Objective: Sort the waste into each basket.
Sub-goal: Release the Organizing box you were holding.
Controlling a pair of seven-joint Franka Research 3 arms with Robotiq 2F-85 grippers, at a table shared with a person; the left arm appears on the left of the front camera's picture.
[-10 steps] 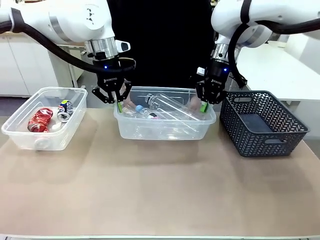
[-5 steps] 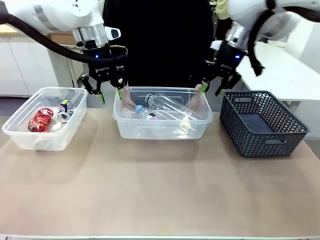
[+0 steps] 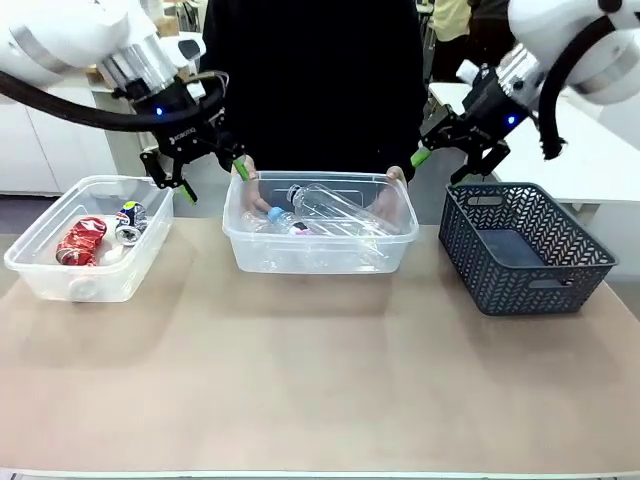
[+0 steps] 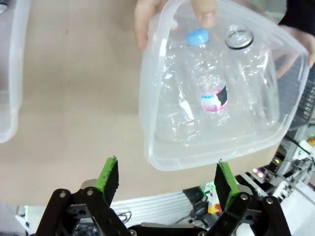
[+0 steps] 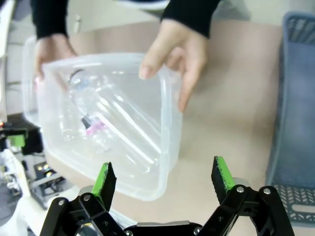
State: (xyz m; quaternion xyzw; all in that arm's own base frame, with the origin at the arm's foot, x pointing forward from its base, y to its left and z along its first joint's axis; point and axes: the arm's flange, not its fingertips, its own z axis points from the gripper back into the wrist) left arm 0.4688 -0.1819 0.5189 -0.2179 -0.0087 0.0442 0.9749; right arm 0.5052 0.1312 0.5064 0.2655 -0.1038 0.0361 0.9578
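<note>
The tan table stood before white cabinets. The left tub held crushed cans. The middle tub, gripped by a person's hands, held clear bottles. The dark lattice basket sat right. The left gripper and right gripper hung above with jaws spread, holding nothing.

Both arms: glossy white rounded shells, thick black cables along them, silver wrist rings, blue status LEDs lit. Left claw and right claw: black linkage bodies, visible pivot screws, bright green pads on the fingertips; white Robotiq lettering on the left body. Person: black long-sleeved top, sleeve cuffs ending at the wrists.
</note>
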